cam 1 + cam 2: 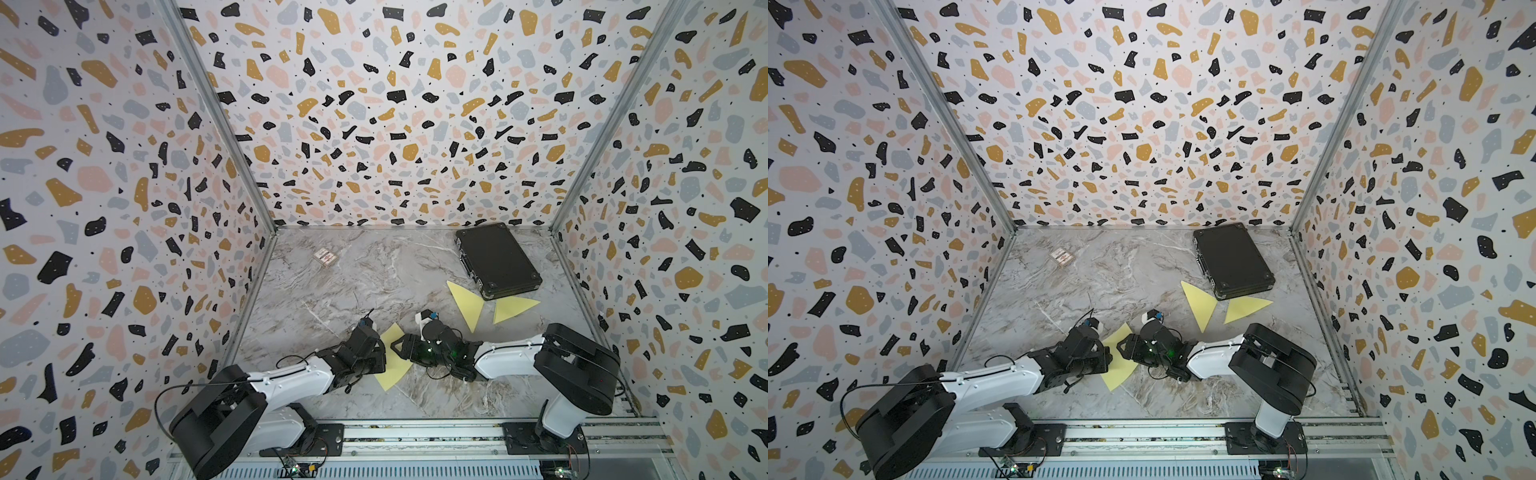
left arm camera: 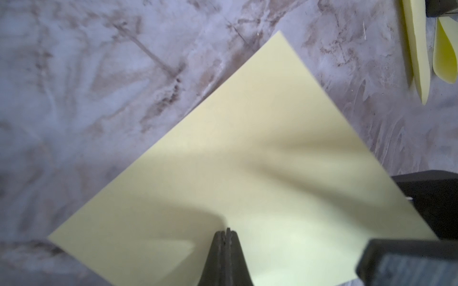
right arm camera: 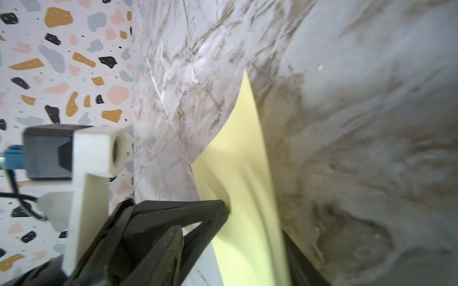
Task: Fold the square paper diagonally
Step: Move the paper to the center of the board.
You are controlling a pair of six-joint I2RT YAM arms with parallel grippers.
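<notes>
Pressing its clenched tips on the square paper (image 1: 395, 374), which lies on the near part of the counter (image 1: 353, 282), the left tool (image 2: 226, 234) seems to pin it so the right tool (image 3: 255, 222), its jaws apart around a raised edge, can fold it.

walls (image 1: 395, 104): terrazzo print, three sides | corner posts (image 1: 241, 166): metal | table (image 1: 353, 282): grey-brown marble
</notes>
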